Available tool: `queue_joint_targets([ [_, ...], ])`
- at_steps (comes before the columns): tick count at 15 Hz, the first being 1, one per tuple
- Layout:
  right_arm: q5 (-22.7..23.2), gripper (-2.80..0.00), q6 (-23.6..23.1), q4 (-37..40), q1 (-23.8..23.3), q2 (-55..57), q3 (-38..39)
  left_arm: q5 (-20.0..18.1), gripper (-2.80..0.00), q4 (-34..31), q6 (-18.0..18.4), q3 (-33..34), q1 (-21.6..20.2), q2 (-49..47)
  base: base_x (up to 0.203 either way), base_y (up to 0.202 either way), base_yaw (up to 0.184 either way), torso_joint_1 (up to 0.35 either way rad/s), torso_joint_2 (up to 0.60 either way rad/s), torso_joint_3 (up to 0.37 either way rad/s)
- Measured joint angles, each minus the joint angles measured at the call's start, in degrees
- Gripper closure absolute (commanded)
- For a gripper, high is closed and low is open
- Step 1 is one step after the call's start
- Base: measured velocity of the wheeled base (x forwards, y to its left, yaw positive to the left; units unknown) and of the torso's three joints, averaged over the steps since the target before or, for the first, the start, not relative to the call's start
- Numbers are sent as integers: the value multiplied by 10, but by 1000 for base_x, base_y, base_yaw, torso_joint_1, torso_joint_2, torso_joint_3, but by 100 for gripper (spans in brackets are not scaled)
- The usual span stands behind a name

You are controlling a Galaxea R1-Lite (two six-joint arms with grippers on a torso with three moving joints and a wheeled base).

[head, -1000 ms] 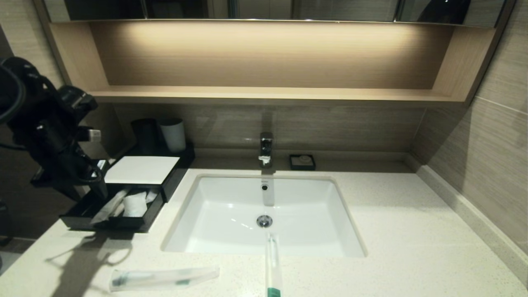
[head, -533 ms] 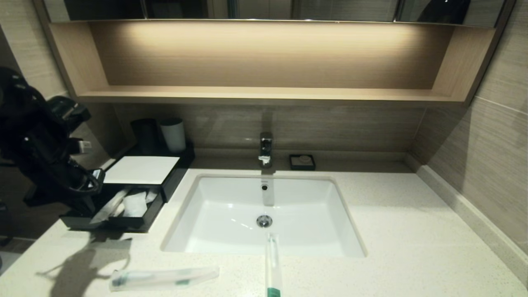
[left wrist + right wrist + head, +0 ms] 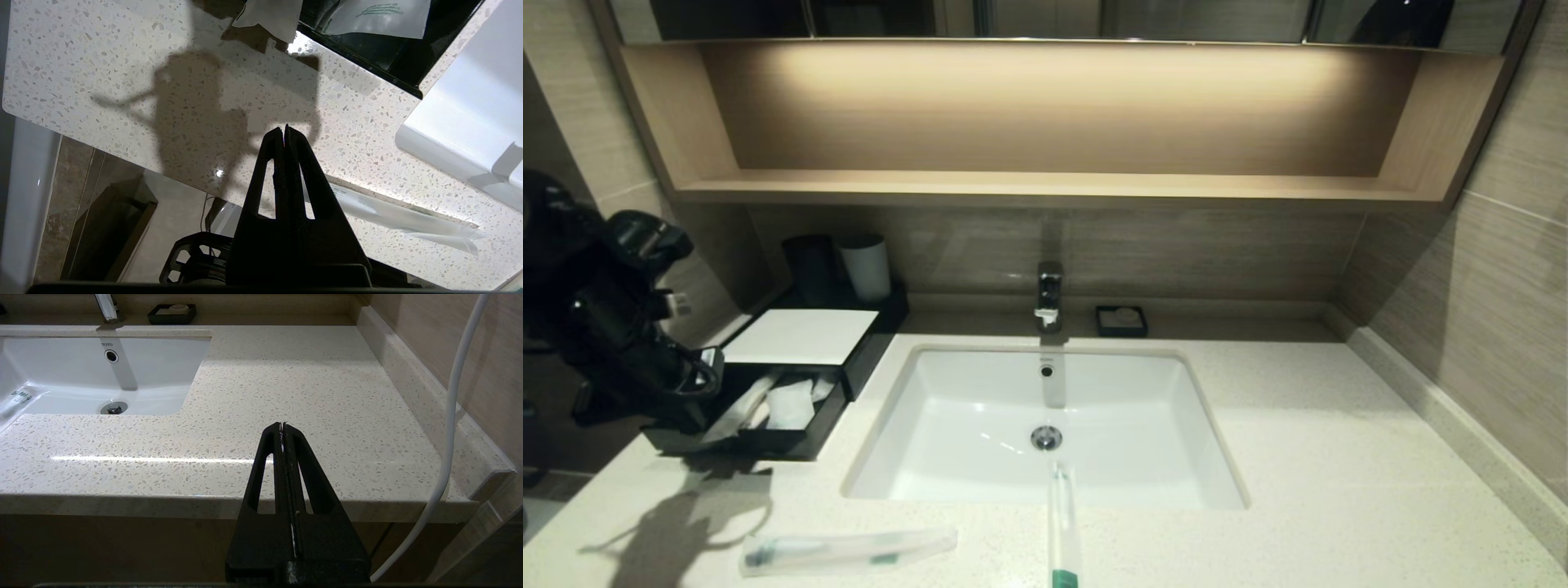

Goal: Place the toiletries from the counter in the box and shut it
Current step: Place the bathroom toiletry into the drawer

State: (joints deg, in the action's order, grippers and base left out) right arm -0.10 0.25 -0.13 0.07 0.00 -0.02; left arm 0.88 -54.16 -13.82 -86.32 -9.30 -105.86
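The black box (image 3: 768, 441) stands on the counter at the left, its white lid (image 3: 800, 335) slid back, with white packets (image 3: 788, 404) inside. One wrapped toothbrush (image 3: 849, 549) lies on the counter in front of the box. It also shows in the left wrist view (image 3: 400, 216). A second wrapped toothbrush (image 3: 1062, 523) lies across the sink's front edge. My left gripper (image 3: 686, 408) is shut and empty, raised by the box's left front corner; in its wrist view (image 3: 284, 130) it hangs over bare counter. My right gripper (image 3: 282, 425) is shut and empty at the counter's front right edge.
The white sink (image 3: 1045, 425) fills the middle, with the tap (image 3: 1049, 294) and a soap dish (image 3: 1121, 321) behind it. Two cups (image 3: 866, 265) stand behind the box. A wall (image 3: 1486, 310) bounds the counter on the right. A white cable (image 3: 453, 416) hangs near the right gripper.
My left arm has moved left and lower, away from the open box. The toothbrushes and the box have not moved.
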Motion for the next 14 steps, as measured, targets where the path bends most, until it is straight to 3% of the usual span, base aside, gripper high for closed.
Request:
queue_joint_targets([
  [14, 0, 0, 0, 0, 0, 0, 0, 3, 0, 49, 8, -7, -23, -64, 0, 0, 0, 0, 0, 0],
])
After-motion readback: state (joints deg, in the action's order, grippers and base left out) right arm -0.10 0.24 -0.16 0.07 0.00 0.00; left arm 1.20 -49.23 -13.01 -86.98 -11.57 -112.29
